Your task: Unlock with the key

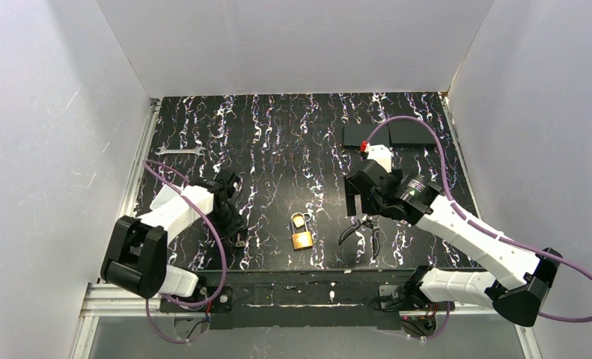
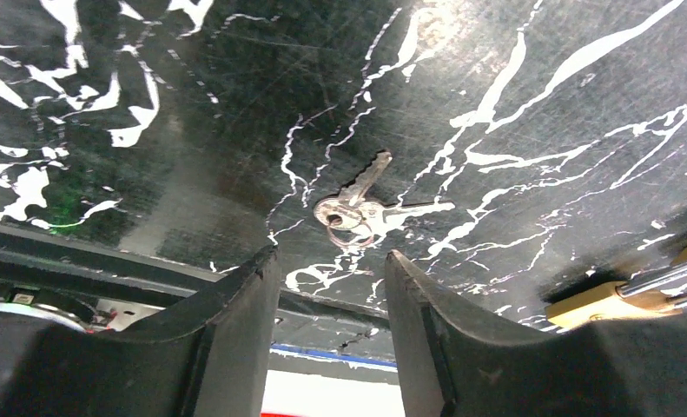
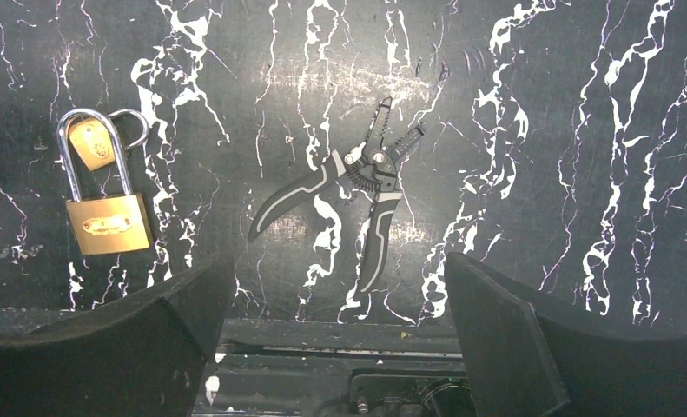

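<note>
Two small dull-metal keys on a ring lie flat on the black marbled table; the key [image 2: 357, 207] sits just beyond my left gripper [image 2: 331, 256], whose jaws stand apart with nothing between them. From above, the key [image 1: 240, 241] is a speck beside the left gripper [image 1: 235, 226]. A brass padlock [image 1: 302, 238] with a smaller one hooked on its shackle lies mid-table; it shows as the padlock [image 3: 107, 223] in the right wrist view and the padlock [image 2: 613, 300] in the left wrist view. My right gripper [image 1: 358, 200] hovers wide open and empty, the same right gripper [image 3: 335, 269] seen from the wrist.
Black-handled pliers [image 1: 364, 230] lie spread open below the right gripper, also the pliers [image 3: 361, 187]. A silver wrench [image 1: 180, 151] rests at the far left. Flat black pads [image 1: 390, 133] lie at the back right. White walls enclose the table on three sides.
</note>
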